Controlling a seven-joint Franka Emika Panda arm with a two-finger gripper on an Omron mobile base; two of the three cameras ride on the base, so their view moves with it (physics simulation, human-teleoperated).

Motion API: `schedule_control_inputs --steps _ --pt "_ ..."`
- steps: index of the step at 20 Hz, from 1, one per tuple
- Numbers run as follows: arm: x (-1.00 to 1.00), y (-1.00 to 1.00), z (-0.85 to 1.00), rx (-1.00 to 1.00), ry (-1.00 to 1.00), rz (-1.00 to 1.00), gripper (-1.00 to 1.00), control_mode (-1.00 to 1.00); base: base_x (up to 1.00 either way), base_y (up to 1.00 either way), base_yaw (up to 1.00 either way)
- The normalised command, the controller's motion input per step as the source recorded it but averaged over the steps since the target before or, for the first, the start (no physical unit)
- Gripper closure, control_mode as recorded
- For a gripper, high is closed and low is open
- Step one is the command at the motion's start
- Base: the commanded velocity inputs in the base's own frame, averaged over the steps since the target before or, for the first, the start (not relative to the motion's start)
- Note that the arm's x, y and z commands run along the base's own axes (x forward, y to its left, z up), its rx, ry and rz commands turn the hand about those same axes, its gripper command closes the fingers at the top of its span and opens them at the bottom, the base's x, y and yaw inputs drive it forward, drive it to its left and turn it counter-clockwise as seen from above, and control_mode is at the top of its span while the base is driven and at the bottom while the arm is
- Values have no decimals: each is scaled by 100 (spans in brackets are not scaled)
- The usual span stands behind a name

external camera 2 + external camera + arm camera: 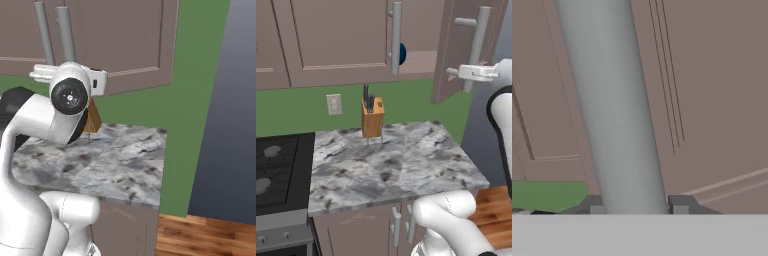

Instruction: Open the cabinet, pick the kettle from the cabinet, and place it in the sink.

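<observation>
The wall cabinet (336, 40) has its right door (448, 55) swung partly out, and the left door is shut. In the gap between the doors a piece of the blue kettle (402, 53) shows behind the left door's bar handle (396, 37). My gripper (470, 75) is shut on the lower part of the open door's long grey handle (478, 45). In the hand view that handle (612, 100) runs up between my gripper (637, 206)'s two fingertips, one on each side of the bar. The sink is out of view.
A marbled grey counter (406, 165) lies below the cabinet, with a wooden knife block (372, 117) at its back and a wall outlet (334, 104) above it. The black stovetop (276, 170) sits to the left. The counter ends at the right beside wooden floor (200, 235).
</observation>
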Motion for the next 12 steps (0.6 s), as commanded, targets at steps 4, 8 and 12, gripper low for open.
schedule_control_inputs --steps 4,8,12 --pt "-56 -52 8 4 0 15 100 -100 0 0 0" --pt "-52 -53 9 5 0 14 100 -100 0 0 0" --pt "-41 -49 6 7 11 10 100 -100 0 0 0"
